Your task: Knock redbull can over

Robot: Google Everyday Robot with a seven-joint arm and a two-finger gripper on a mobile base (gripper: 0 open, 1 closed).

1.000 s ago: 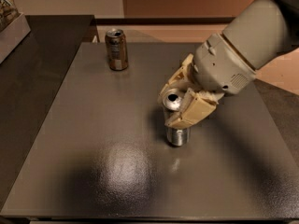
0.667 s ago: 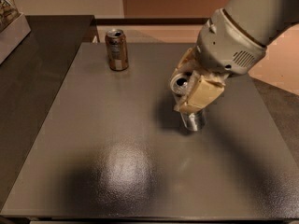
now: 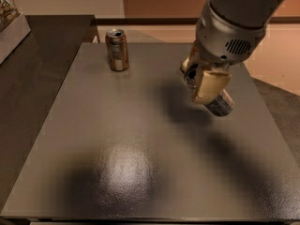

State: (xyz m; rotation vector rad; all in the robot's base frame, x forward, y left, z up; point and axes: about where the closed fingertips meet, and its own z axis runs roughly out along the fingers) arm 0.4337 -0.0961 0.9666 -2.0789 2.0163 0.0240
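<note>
While I watch through the one camera, the claw (image 3: 199, 82) sits over the right-hand part of the counter (image 3: 140, 153), hanging from the thick grey wrist housing (image 3: 229, 36) that comes in from the upper right corner. Its tan fingers (image 3: 210, 86) stand on either side of the redbull can (image 3: 219, 103), and as far as I can read it they are clamped on the can's upper part: one finger lies across the near side of the can and the other shows behind it, toward the back edge. The can is no longer upright. It leans steeply, with its shiny top up against the claw and pointing toward the left, and its silver-grey bottom end sticking out below the near finger toward the lower right. That bottom end hangs clear above the counter. A dark shadow of the arm spreads over the counter to the left of the can and below it. Well apart from all this, near the far left corner of the counter, the brown can (image 3: 117, 49) with a pale band stands upright, untouched. A lower dark surface (image 3: 37, 78) runs along the counter's left side.
</note>
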